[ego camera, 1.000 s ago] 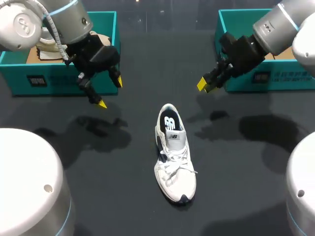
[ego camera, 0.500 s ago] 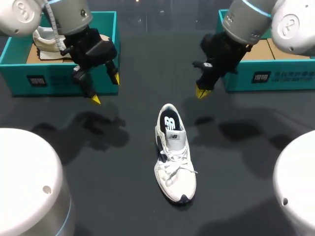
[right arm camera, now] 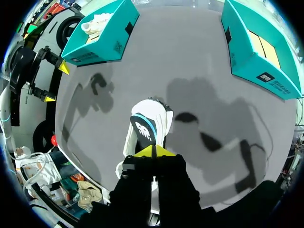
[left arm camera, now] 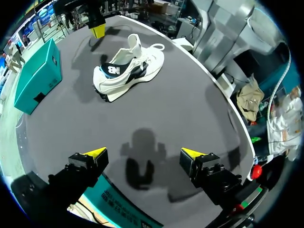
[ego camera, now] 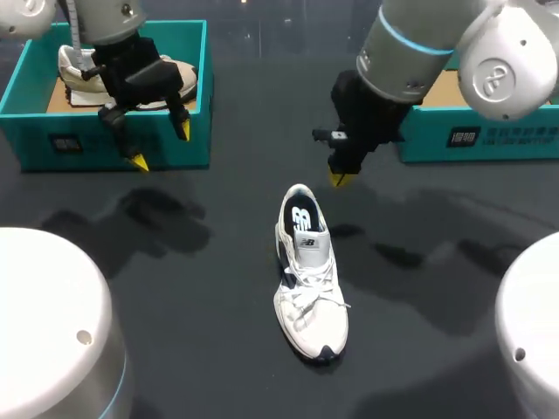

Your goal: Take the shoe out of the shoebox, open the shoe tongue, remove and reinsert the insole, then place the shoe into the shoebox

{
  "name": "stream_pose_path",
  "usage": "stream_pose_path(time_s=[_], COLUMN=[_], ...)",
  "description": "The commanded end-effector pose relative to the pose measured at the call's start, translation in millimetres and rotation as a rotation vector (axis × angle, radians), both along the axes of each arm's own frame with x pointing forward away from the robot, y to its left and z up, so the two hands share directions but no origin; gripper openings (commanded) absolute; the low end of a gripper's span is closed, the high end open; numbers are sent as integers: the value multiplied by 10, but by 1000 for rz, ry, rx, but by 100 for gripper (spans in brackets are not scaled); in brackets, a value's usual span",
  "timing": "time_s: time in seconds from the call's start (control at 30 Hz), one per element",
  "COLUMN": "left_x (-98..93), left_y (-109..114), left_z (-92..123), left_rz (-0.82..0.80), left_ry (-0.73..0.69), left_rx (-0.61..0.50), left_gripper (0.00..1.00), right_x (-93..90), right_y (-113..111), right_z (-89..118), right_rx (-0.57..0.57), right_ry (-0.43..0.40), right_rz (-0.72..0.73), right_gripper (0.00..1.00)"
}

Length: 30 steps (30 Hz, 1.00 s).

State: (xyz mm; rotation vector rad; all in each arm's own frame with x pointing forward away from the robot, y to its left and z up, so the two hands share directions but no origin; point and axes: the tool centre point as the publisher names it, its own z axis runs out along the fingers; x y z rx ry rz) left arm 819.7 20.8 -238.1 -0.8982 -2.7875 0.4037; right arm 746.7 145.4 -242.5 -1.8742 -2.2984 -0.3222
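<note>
Lying mid-table on the dark tabletop [ego camera: 218,349], the white lace-up sneaker with navy trim [ego camera: 307,279] points its toe toward the near edge. The left gripper [ego camera: 161,147] hangs wide open and empty before the left teal cardboard shoebox [ego camera: 52,144]. The right gripper [ego camera: 339,178], tips pressed together on nothing, hangs just beyond the heel. From the left wrist, the yellow tips stand far apart, with the sneaker well ahead. From the right wrist, the heel lies just ahead of the closed tips.

Nothing legible. Dark label [ego camera: 65,142] on front of left shoebox [ego camera: 26,131], just beside left gripper [ego camera: 161,147] fingers. Second label [ego camera: 469,136] on right shoebox [ego camera: 515,140]. Logo mark [ego camera: 301,216] at heel end of shoe [ego camera: 310,297], just ahead of right gripper [ego camera: 339,179] fingertips. Print is too small to make out.
</note>
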Motion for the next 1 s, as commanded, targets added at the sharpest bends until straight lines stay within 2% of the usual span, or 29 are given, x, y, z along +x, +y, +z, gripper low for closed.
stream_pose_path(time_s=[0.03, 0.4, 0.47, 0.7, 0.9, 1.0], left_x=[160, 180, 199, 299, 377, 377], left_y=[194, 244, 269, 332, 352, 352], left_z=[68, 76, 73, 93, 60, 60], left_rz=[-48, -54, -61, -58, -44, -44], left_ry=[33, 43, 53, 61, 82, 82], left_rx=[-17, -27, -33, -46, -55, -55], left_gripper=[100, 100, 100, 100, 100, 100], right_x=[-25, -25, -28, -73, -27, -27], right_y=[389, 389, 431, 435, 486, 486], right_z=[-147, -147, -208, -408, -631, -631], right_rx=[-230, -230, -236, -264, -302, -302], right_ry=[-44, -44, -72, -127, -202, -202], right_rz=[-35, -35, 3, -2, 32, 32], right_gripper=[0, 0, 0, 0, 0, 0])
